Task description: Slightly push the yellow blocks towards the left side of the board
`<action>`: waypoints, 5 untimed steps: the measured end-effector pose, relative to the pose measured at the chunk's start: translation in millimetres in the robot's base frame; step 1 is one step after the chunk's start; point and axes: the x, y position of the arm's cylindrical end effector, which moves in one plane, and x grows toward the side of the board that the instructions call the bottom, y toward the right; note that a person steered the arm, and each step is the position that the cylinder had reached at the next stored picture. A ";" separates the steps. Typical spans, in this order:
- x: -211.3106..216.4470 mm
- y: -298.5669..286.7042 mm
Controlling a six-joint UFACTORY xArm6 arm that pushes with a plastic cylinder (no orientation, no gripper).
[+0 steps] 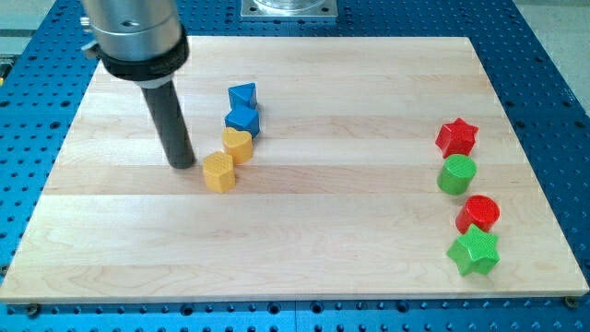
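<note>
Camera view, my tip [182, 166]: rests on the wooden board [304, 249] at the view's left, just beside the yellow hexagonal block [218, 172], on its left; whether it touches is too close to tell.
Pincer: none on this rig, only a straight dark rod, so nothing stands apart or together.
Yellow blocks: the hexagonal one lies left of centre; the yellow heart block [237, 145] sits just above and right of it, seemingly touching.
Neighbours: the blue cube [242, 119] presses against the heart's top; the blue triangular block [241, 96] is just above that.
View's right: red star block [455, 136], green cylinder [455, 174], red cylinder [478, 213] and green star block [474, 252] stand in a column, well apart from the task.
Step in hand: judged as positioning; the tip is on the wrong side for a leftward push.
Next move: swing round to the yellows' right, avoiding the blues, then nudge gently left.
</note>
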 end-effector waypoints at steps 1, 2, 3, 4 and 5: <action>39.0 27.1; 67.3 -0.7; 128.1 51.5; 70.5 85.4; 57.4 60.4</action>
